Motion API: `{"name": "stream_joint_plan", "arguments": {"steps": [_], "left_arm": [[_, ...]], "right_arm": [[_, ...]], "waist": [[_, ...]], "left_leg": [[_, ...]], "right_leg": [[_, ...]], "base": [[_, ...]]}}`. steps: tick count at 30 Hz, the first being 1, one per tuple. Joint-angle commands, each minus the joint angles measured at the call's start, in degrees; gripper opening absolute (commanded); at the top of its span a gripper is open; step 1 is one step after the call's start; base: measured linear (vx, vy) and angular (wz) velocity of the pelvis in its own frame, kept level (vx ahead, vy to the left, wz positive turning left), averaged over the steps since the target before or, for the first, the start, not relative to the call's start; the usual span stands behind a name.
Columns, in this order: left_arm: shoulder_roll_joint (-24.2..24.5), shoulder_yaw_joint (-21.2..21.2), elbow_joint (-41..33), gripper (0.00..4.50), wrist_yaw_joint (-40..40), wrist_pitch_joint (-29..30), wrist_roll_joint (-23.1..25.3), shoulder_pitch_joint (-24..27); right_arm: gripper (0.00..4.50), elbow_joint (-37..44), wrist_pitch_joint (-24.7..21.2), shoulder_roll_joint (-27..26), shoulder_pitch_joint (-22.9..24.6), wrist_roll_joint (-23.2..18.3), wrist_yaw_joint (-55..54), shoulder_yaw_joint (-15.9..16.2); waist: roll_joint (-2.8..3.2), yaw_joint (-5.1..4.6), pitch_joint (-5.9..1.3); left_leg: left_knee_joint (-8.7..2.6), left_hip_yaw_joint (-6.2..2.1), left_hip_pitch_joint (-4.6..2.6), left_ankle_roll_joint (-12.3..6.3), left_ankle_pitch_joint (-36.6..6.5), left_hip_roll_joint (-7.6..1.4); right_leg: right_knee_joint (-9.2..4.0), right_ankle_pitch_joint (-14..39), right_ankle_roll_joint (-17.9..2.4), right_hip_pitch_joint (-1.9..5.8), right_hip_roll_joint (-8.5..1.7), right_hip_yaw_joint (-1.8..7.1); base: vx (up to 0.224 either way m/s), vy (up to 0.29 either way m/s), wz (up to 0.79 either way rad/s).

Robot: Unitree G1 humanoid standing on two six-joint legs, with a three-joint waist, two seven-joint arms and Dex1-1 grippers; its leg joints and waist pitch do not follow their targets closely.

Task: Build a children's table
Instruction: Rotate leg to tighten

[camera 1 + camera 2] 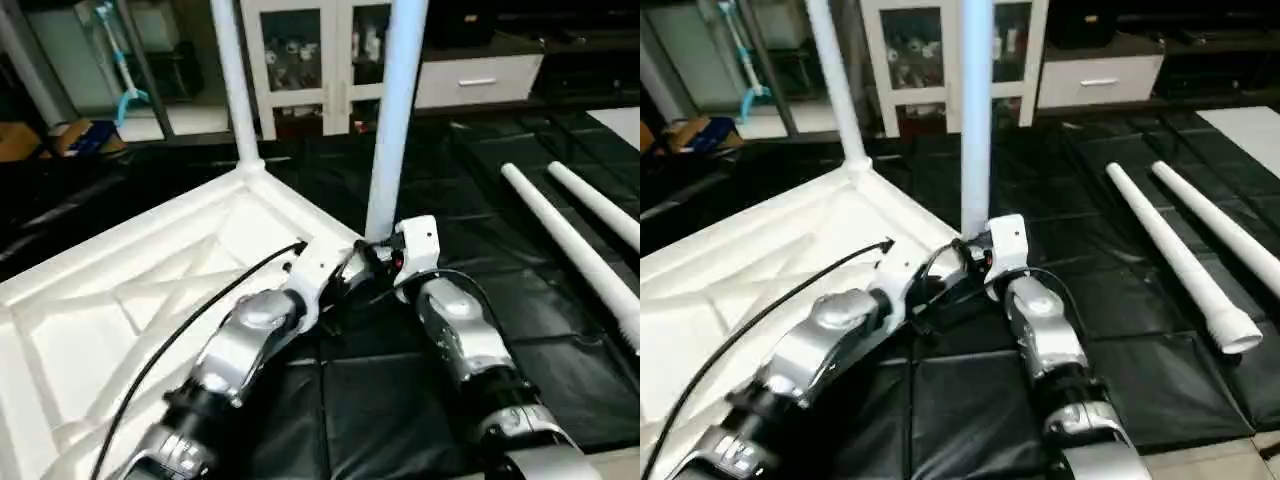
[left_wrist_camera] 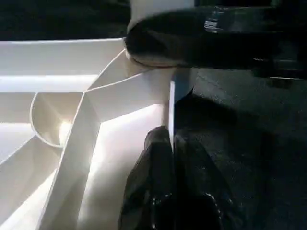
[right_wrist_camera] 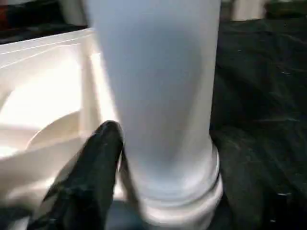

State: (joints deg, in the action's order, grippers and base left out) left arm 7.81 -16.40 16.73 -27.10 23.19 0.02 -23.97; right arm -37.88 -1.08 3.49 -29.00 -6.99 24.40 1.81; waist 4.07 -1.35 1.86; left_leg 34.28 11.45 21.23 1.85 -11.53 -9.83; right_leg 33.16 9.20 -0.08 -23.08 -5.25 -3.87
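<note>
Tabletop (image 1: 120, 300) lies ribs-up on the left of the black mat, sockets exposed for screwing in legs. Left gripper (image 2: 170, 158) is pinched on its near rim, steadying it. Right gripper (image 3: 144, 167) has fingers around the near upright leg (image 1: 395, 120)'s base. Two spare legs (image 1: 1170, 250) wait far right.

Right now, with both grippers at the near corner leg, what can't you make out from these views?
- Near leg: whether it is screwed fully home; the grippers cover its base in the eye views.
- Both upright legs' tips: cut off by the top edge.
- Tabletop: left corners cut off by the left edge.
</note>
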Motion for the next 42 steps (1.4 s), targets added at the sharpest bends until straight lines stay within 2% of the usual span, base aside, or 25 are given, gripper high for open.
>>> {"name": "stream_joint_plan", "arguments": {"steps": [1,2,3,4,5,6,7,9,11,12,13,14,16,18,20,24,25,28,32,35,38,42], "left_arm": [[0.47,1.55,0.92,0.0,0.29,-2.07,0.26,0.45],[1.08,1.43,-0.15,0.0,-0.88,-2.08,-0.17,1.17],[2.64,1.03,-2.17,0.0,-3.42,-2.03,-0.85,2.47],[3.11,0.9,-2.7,0.0,-4.17,-2.1,-1.04,2.84],[4.72,0.45,-4.51,0.0,-6.74,-2.32,-1.72,4.1],[5.45,0.33,-5.27,0.0,-7.82,-2.8,-2.02,4.7],[6.26,0.19,-6.11,0.0,-9.0,-3.34,-2.35,5.35],[7.77,0.33,-8.28,0.0,-11.4,-4.04,-3.67,7.04],[8.23,0.31,-9.39,0.0,-12.37,-3.98,-4.38,7.71],[8.71,0.07,-10.71,0.0,-13.8,-3.57,-5.25,8.39],[8.92,-0.03,-11.3,0.0,-14.47,-3.41,-5.61,8.69],[9.56,-0.45,-12.69,0.0,-16.04,-2.72,-6.37,9.27],[10.67,-1.02,-14.82,0.0,-18.51,-1.49,-7.47,10.12],[11.2,-1.23,-15.58,0.0,-19.54,-1.22,-7.81,10.49],[12.16,-1.58,-16.8,0.0,-21.31,-0.62,-8.48,11.15],[12.73,-1.59,-17.87,0.0,-22.4,-0.07,-9.26,11.72],[12.82,-1.51,-18.15,0.0,-22.66,0.07,-9.38,11.86],[13.03,-1.41,-18.69,0.0,-23.05,0.42,-9.52,12.05],[13.34,-1.41,-19.36,0.0,-23.63,1.09,-9.84,12.14],[13.68,-1.57,-19.24,0.0,-23.58,1.06,-9.22,12.11],[13.65,-1.57,-19.23,0.0,-23.61,1.15,-9.0,12.12],[13.75,-1.71,-19.21,0.0,-23.7,1.22,-8.84,12.13]], "right_arm": [[3.58,3.09,1.07,-2.1,-0.62,-0.77,5.71,5.2],[3.66,3.96,1.37,-1.3,-0.45,-0.91,6.56,5.21],[3.66,5.7,0.53,0.09,-0.38,-2.39,8.77,4.57],[3.7,6.15,0.17,0.58,-0.37,-2.83,9.56,4.41],[3.77,7.67,-1.03,2.26,-0.31,-4.33,12.22,3.85],[4.02,8.28,-1.69,3.29,-0.29,-5.05,13.85,3.61],[4.09,8.95,-2.43,4.43,-0.26,-5.85,15.64,3.35],[4.12,9.28,-2.86,7.79,-0.33,-5.9,19.38,3.19],[4.18,9.47,-3.15,8.79,-0.12,-5.48,21.23,2.98],[4.18,9.96,-3.86,9.82,0.22,-5.72,23.34,2.97],[4.18,10.27,-4.25,10.28,0.4,-5.92,24.31,2.98],[4.18,11.07,-4.95,11.57,0.99,-6.4,26.79,3.36],[4.18,12.52,-7.23,14.35,2.23,-7.54,31.39,4.41],[4.18,12.89,-7.6,15.77,2.91,-7.44,33.17,5.12],[4.18,13.24,-7.76,18.38,4.38,-7.12,36.44,6.5],[4.18,12.81,-7.83,19.98,5.57,-6.87,38.69,7.2],[4.18,12.37,-7.68,20.01,5.7,-6.67,39.0,6.96],[4.18,11.67,-7.29,19.68,5.61,-6.37,38.86,6.32],[4.18,10.99,-6.57,19.2,5.06,-6.93,38.46,5.73],[4.18,10.8,-6.54,19.19,4.85,-7.5,38.94,5.53],[3.85,10.94,-6.9,19.19,4.96,-7.87,39.83,5.5],[3.59,11.26,-7.3,19.49,5.28,-7.99,40.8,5.7]], "waist": [[-1.19,0.21,-3.1],[-1.04,0.02,-3.03],[-0.87,0.05,-3.12],[-1.02,-0.01,-3.15],[-1.02,0.28,-3.29],[-0.88,0.33,-3.32],[-0.92,0.5,-3.33],[-0.68,0.93,-3.53],[-0.77,1.24,-3.41],[-0.89,1.26,-3.29],[-0.88,1.49,-3.3],[-1.08,1.68,-3.09],[-1.01,2.08,-3.04],[-0.87,2.12,-3.0],[-0.97,2.44,-3.0],[-1.08,2.5,-2.96],[-1.22,2.52,-2.94],[-1.14,2.61,-2.96],[-1.0,2.93,-3.11],[-1.1,3.01,-3.25],[-1.13,3.11,-3.22],[-1.18,3.08,-3.15]], "left_leg": [[-4.47,-2.02,0.65,-4.33,-14.41,-2.89],[-4.61,-2.22,0.94,-4.42,-14.19,-2.85],[-4.52,-2.32,0.62,-4.31,-14.23,-2.91],[-4.48,-2.24,0.51,-4.47,-14.19,-3.01],[-4.29,-2.17,0.14,-4.65,-13.31,-3.05],[-4.16,-1.96,0.08,-5.31,-11.81,-3.13],[-4.11,-1.81,-0.13,-5.58,-11.35,-3.19],[-3.95,-1.82,-0.15,-6.81,-8.57,-3.24],[-3.85,-1.53,-0.44,-7.0,-8.97,-3.17],[-3.9,-1.49,-0.28,-6.94,-9.31,-3.12],[-3.97,-1.52,-0.38,-6.53,-10.45,-3.19],[-4.15,-1.5,-0.48,-5.69,-11.79,-3.23],[-4.2,-1.5,-0.68,-5.12,-12.7,-3.35],[-4.26,-1.59,-0.55,-4.97,-12.63,-3.36],[-4.2,-1.45,-0.67,-4.64,-12.77,-3.25],[-4.19,-1.44,-0.53,-4.59,-12.84,-3.24],[-4.21,-1.49,-0.48,-4.61,-12.95,-3.27],[-4.2,-1.49,-0.58,-4.55,-12.71,-3.28],[-4.07,-1.49,-0.56,-4.81,-11.24,-3.23],[-3.89,-1.45,-0.52,-5.46,-9.82,-3.2],[-3.84,-1.42,-0.49,-5.88,-9.57,-3.21],[-3.91,-1.46,-0.51,-5.52,-10.38,-3.26]], "right_leg": [[-3.96,18.21,-10.59,2.78,-3.29,1.93],[-3.98,19.06,-10.24,3.01,-3.26,1.65],[-3.96,19.12,-10.27,2.86,-3.34,1.69],[-4.02,18.7,-10.56,2.79,-3.33,1.77],[-3.86,16.9,-11.39,2.71,-3.25,1.85],[-3.57,14.09,-12.55,2.51,-3.1,1.94],[-3.59,13.21,-12.94,2.34,-3.08,1.99],[-2.78,8.28,-14.55,2.67,-2.85,1.85],[-2.91,8.48,-14.99,2.39,-2.87,1.97],[-2.99,9.1,-14.9,2.44,-2.85,1.99],[-3.05,10.49,-14.74,2.59,-3.01,2.01],[-3.33,12.88,-14.14,2.41,-2.95,2.09],[-3.37,13.93,-13.65,2.36,-3.0,2.22],[-3.39,14.11,-13.52,2.41,-2.99,2.2],[-3.49,14.78,-13.22,2.31,-2.85,2.21],[-3.57,15.54,-13.12,2.33,-2.96,2.27],[-3.61,16.04,-12.99,2.38,-3.0,2.27],[-3.68,16.45,-12.83,2.26,-2.94,2.27],[-3.39,14.39,-13.17,2.34,-2.91,2.25],[-3.15,12.24,-13.88,2.44,-2.87,2.19],[-3.15,12.45,-13.95,2.49,-2.91,2.16],[-3.25,13.73,-13.61,2.47,-2.88,2.16]], "base": [[0.0,0.0,0.0],[0.0,0.0,0.0],[0.0,0.0,0.0],[0.0,0.0,0.0],[0.0,0.0,0.0],[0.0,0.0,0.0],[0.0,0.0,0.0],[0.0,0.0,0.0],[0.0,0.0,0.0],[0.0,0.0,0.0],[0.0,0.0,0.0],[0.0,0.0,0.0],[0.0,0.0,0.0],[0.0,0.0,0.0],[0.0,0.0,0.0],[0.0,0.0,0.0],[0.0,0.0,0.0],[0.0,0.0,0.0],[0.0,0.0,0.0],[0.0,0.0,0.0],[0.0,0.0,0.0],[0.0,0.0,0.0]]}}
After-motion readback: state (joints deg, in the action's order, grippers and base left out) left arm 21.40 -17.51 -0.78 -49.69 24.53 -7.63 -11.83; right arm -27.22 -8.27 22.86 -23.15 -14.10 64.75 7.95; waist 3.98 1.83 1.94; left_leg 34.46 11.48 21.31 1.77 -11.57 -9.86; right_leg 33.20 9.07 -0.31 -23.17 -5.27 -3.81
